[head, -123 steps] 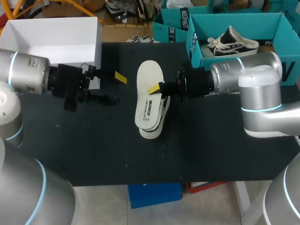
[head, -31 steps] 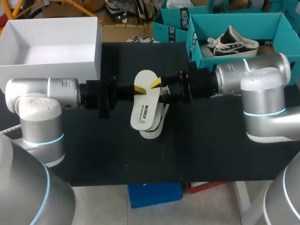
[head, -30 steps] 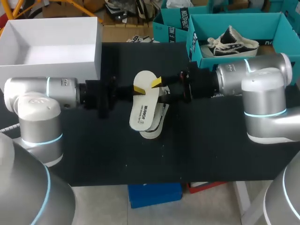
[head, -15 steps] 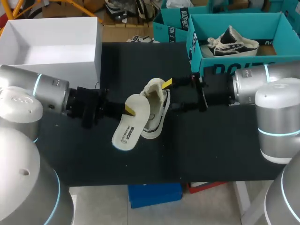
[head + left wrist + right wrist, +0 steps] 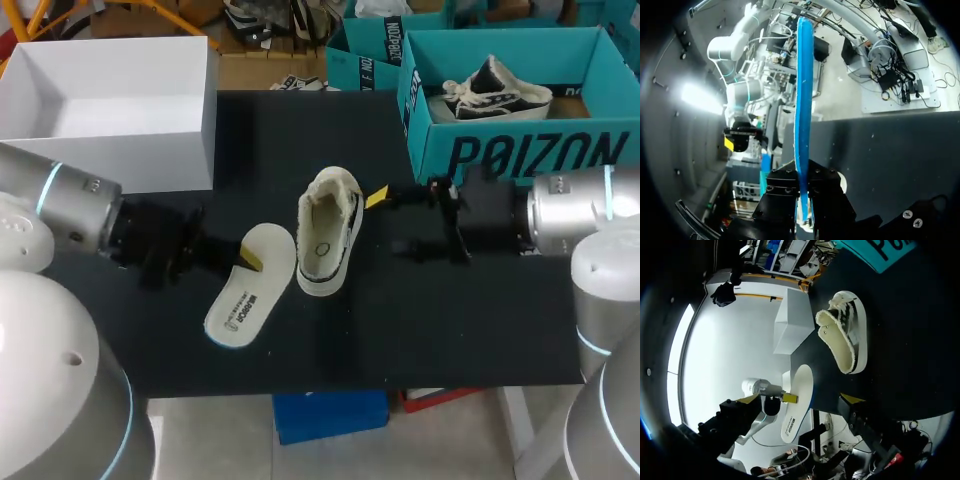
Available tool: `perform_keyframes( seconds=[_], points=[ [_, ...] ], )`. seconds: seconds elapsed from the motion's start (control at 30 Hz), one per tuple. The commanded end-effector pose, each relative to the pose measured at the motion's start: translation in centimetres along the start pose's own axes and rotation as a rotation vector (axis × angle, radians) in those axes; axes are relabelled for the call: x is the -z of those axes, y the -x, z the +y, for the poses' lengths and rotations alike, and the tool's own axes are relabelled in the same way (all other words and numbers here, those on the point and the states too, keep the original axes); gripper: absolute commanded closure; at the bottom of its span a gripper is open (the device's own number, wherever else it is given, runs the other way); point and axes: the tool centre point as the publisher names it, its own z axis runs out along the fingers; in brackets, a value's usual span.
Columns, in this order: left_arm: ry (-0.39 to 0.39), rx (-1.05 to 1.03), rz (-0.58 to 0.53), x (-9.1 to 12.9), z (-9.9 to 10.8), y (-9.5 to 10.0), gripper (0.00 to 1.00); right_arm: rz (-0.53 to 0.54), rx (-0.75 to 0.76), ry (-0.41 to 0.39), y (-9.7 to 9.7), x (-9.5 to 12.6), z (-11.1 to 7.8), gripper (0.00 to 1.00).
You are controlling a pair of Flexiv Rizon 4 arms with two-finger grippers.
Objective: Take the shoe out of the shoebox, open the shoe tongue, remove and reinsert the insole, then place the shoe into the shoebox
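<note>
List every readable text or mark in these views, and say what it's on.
"POIZON": large dark letters on the front wall of the teal box.
Insole: a few lines of dark print, too small to read.
Shoe: round mark inside the heel, unreadable.

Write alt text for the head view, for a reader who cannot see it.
The left gripper holds a white insole by one end, beside a white shoe standing on the black table. The right gripper is open on the shoe's other side; a white box and a teal shoebox stand behind.
</note>
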Motion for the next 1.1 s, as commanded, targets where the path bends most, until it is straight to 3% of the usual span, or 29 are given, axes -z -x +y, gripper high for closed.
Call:
perform_keyframes(
  seconds=[0.03, 0.23, 0.4, 0.67, 0.83, 1.1],
  points=[
    [-0.004, -0.003, 0.01, 0.2, -0.6, 0.2, 1.0, -0.013, -0.006, 0.117, 0.1, 2.0, -1.8, 0.0],
    [-0.026, -0.016, 0.015, 0.0, -1.0, 0.4, 1.0, -0.031, -0.016, 0.145, 0.2, 3.0, -2.7, 0.0],
    [-0.056, -0.023, 0.036, 0.0, -1.5, 0.6, 1.0, -0.035, -0.031, 0.118, 0.2, 3.1, -3.1, 0.0],
    [-0.142, -0.028, 0.165, -0.3, -2.0, 0.3, 1.0, -0.035, -0.031, 0.118, 0.2, 3.1, -3.1, 0.0],
    [-0.212, -0.029, 0.251, -1.2, -1.6, -0.4, 1.0, -0.035, -0.031, 0.118, 0.2, 3.1, -3.1, 0.0],
    [-0.252, -0.024, 0.278, -3.0, 0.0, -0.8, 1.0, -0.035, -0.031, 0.118, 0.2, 3.1, -3.1, 0.0]
  ],
)
